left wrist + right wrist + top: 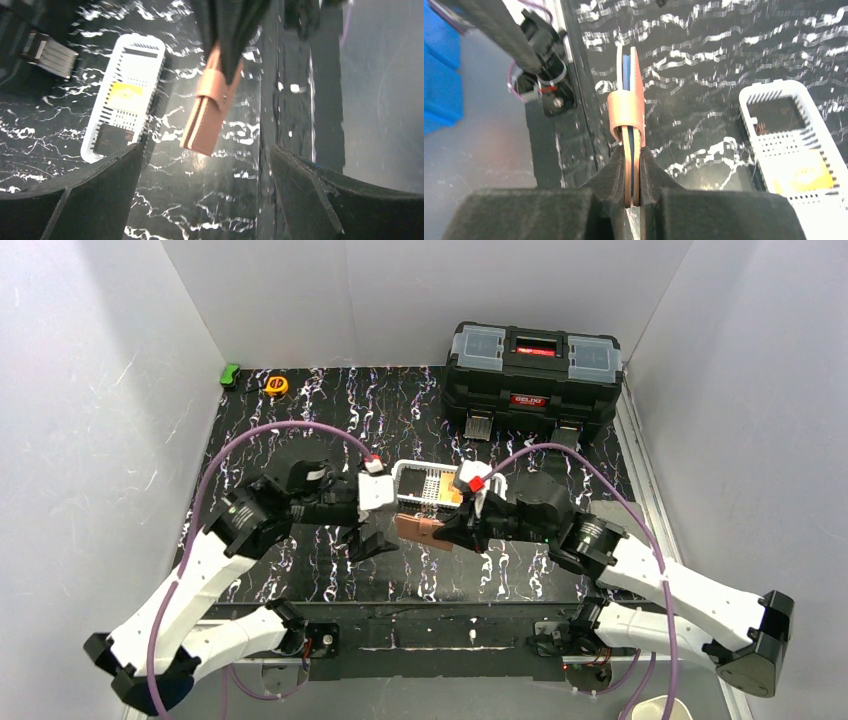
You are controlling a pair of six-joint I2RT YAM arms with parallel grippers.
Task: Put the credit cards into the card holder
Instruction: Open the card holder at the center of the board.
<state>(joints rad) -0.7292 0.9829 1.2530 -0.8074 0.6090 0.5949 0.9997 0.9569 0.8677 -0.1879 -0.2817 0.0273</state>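
– Two grippers, left first: state?
– My left gripper (206,152) is spread wide and holds nothing. It faces the salmon-pink folded leather card holder (207,107) without touching it, free to fetch a card.
– Cards?
– One orange-yellow plastic card (125,95) and one black plastic card (112,140) lie in the white slotted plastic basket (140,41), near the holder. A dark blue card (626,67) shows between the holder's flaps.
– Right?
– My right gripper (632,160) is clamped on the holder's edge, snap tab (624,107) wrapped round, off the black marbled table (210,210). I'd guess that keeps it steady for loading.
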